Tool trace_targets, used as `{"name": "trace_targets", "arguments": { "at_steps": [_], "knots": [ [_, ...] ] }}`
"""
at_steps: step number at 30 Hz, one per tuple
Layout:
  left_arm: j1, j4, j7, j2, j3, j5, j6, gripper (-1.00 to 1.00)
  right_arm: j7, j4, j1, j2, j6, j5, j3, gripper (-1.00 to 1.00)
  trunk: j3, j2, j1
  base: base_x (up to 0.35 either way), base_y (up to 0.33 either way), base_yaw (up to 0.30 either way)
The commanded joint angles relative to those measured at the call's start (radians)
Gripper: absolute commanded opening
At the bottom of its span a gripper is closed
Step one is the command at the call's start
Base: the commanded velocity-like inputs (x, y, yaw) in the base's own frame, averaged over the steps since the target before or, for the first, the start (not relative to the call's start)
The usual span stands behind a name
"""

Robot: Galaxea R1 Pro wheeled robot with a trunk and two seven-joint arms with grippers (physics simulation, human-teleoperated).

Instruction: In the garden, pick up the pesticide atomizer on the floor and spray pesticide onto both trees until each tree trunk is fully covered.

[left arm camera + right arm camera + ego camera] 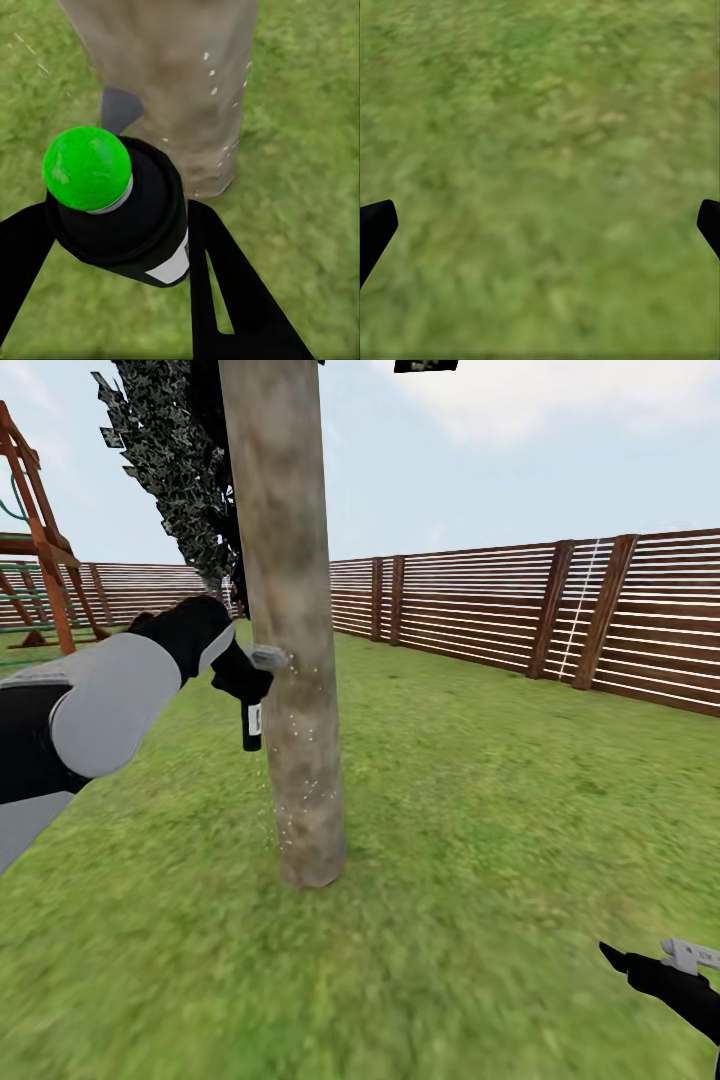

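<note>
Bottle pinched in left pincer right against trunk; right pincer spread over grass, fence behind.

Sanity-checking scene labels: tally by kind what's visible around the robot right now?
Tree trunk: 1
Pesticide atomizer: 1
Grippers: 2, left gripper and right gripper
Dark conifer: 1
Wooden play frame: 1
Slat fence: 1
Total: 7
</note>
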Motion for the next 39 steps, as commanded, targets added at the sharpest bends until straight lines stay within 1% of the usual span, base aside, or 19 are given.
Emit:
{"name": "trace_targets", "arguments": {
  "at_steps": [1,4,6,12,16,19,22,24,25,26,31,36,39],
  "knots": [
    [0.012,0.0,0.0,0.006,0.004,0.003,-0.001,-1.0,0.0,0.0,0.0,0.0,0.0,0.0,0.0,1.0,0.0,0.0,0.0,0.0,0.0,0.0],
    [0.055,0.0,0.0,0.028,0.004,0.003,-0.003,-1.0,0.0,0.0,0.0,0.0,0.0,0.0,0.0,1.0,0.0,0.0,0.0,0.0,0.0,0.0],
    [0.106,0.0,0.0,0.041,0.004,0.003,-0.005,-1.0,0.0,0.0,0.0,0.0,0.0,0.0,0.0,1.0,0.0,0.0,0.0,0.0,0.0,0.0],
    [0.26,-0.001,0.003,0.044,0.004,0.002,-0.017,-1.0,0.0,0.0,0.0,0.0,0.0,0.0,0.0,1.0,0.0,0.0,0.0,0.0,0.0,0.0],
    [0.321,-0.004,0.005,0.043,0.004,0.003,-0.032,-1.0,0.0,0.0,0.0,0.0,0.0,0.001,0.001,1.0,0.0,0.0,0.0,0.0,0.0,0.0],
    [0.353,-0.004,0.006,0.043,0.005,0.003,-0.09,-1.0,0.0,0.001,0.0,0.0,0.0,0.002,0.001,1.0,0.0,0.0,0.0,0.0,0.0,0.0],
    [0.393,-0.005,0.008,0.043,0.005,0.004,-0.128,-1.0,-0.001,0.003,0.0,0.0,0.0,0.002,0.002,1.0,0.0,0.0,0.0,0.0,0.0,0.0],
    [0.406,-0.004,0.015,0.043,0.005,0.005,-0.177,-1.0,-0.001,0.004,0.0,0.0,0.0,0.002,0.002,1.0,0.0,0.0,0.0,0.0,0.0,0.0],
    [0.419,-0.004,0.016,0.043,0.006,0.006,-0.192,-1.0,-0.001,0.005,0.0,0.0,0.0,0.002,0.002,1.0,0.0,0.0,0.0,0.0,0.0,0.0],
    [0.442,-0.004,0.018,0.042,0.006,0.008,-0.203,-1.0,-0.001,0.005,0.0,0.0,0.0,0.002,0.002,1.0,0.0,0.0,0.0,0.0,0.0,0.0],
    [0.472,-0.003,0.017,0.041,0.007,0.01,-0.216,-1.0,0.001,0.003,0.0,0.0,0.0,0.002,0.002,1.0,0.0,0.0,0.0,0.0,0.0,0.079],
    [0.473,-0.001,0.016,0.041,0.008,0.012,-0.216,-1.0,0.0,0.003,0.0,0.0,0.0,0.002,0.002,1.0,0.0,0.0,0.0,0.0,-0.011,0.255],
    [0.474,-0.001,0.015,0.041,0.007,0.012,-0.216,-1.0,0.001,0.003,0.0,0.0,0.0,0.002,0.002,1.0,0.0,0.0,0.0,0.0,-0.223,0.061]
  ]
}}
